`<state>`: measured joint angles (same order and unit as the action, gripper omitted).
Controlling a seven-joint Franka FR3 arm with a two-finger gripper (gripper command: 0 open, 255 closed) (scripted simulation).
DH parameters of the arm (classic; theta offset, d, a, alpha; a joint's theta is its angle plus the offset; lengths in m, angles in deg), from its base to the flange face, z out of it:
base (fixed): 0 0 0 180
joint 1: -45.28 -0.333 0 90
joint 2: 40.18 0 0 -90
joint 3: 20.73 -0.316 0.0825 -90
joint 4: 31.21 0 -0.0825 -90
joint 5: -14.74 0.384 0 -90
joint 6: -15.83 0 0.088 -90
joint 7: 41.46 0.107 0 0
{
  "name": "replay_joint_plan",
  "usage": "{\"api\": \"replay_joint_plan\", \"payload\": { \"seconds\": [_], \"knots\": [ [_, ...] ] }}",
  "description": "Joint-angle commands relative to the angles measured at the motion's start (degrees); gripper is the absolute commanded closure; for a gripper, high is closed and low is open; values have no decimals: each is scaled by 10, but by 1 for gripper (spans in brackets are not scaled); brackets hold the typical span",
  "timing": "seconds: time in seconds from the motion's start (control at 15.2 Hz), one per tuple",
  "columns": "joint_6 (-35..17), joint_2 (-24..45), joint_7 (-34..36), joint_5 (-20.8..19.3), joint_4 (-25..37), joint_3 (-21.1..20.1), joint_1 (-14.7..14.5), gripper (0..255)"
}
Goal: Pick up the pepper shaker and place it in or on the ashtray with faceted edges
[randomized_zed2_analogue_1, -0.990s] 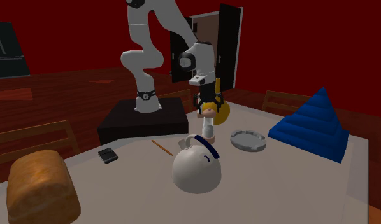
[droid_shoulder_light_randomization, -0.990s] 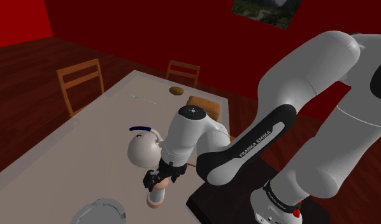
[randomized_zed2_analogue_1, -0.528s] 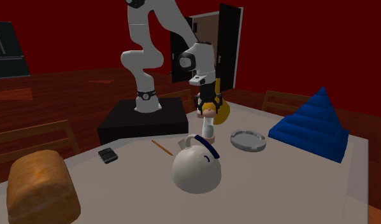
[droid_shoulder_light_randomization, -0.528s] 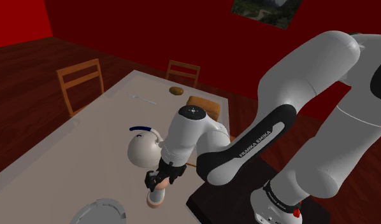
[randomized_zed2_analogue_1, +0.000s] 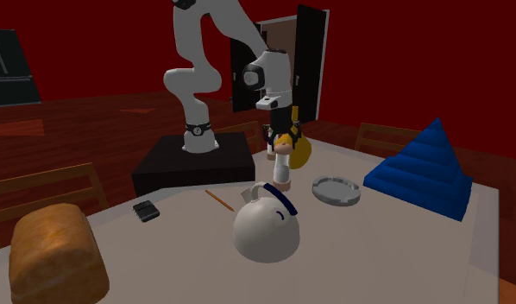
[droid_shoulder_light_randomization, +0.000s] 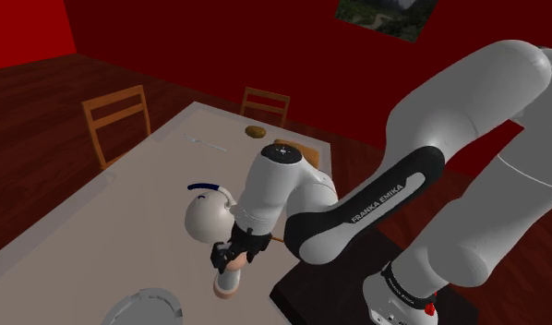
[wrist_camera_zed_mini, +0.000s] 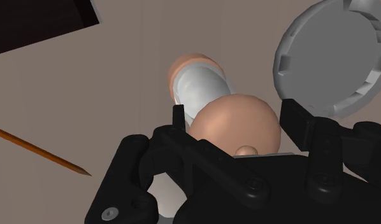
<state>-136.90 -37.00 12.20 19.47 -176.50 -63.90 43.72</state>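
Room: red walls, dark wooden floor, an open dark door [randomized_zed2_analogue_1: 308, 60] behind the arm, and wooden chairs [droid_shoulder_light_randomization: 117, 115] along the table.
Table [randomized_zed2_analogue_1: 403, 250]: pale, matt top. The entries below run from the second exterior view's left to its right.
Bread loaf [randomized_zed2_analogue_1: 56, 255]: brown, at the near left corner.
Pencil [randomized_zed2_analogue_1: 218, 199]: lying flat, just left of the dome.
Dome [randomized_zed2_analogue_1: 266, 226]: white with a blue stripe, on the near side of the shaker.
Pepper shaker [randomized_zed2_analogue_1: 283, 168]: upright beyond the dome, near the ashtray. It has a round peach head, a white body and a peach base.
Gripper [wrist_camera_zed_mini: 237, 121]: closed narrowly on the shaker's head, with one finger [wrist_camera_zed_mini: 178, 118] on each side.
Ashtray [randomized_zed2_analogue_1: 336, 190]: grey with a notched rim, just right of the shaker and apart from it.
Pyramid [randomized_zed2_analogue_1: 424, 168]: blue, at the far right.
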Motion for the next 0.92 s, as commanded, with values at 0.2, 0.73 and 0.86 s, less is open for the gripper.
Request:
{"api": "replay_joint_plan", "payload": {
  "seconds": [0.2, 0.73, 0.86],
  "knots": [
    [46, -50, -38, 58, 7, -7, 1, 255],
    [123, -118, -75, 114, 26, 5, -9, 255],
    [142, -133, -81, 122, 32, 10, -12, 255]
  ]
}}
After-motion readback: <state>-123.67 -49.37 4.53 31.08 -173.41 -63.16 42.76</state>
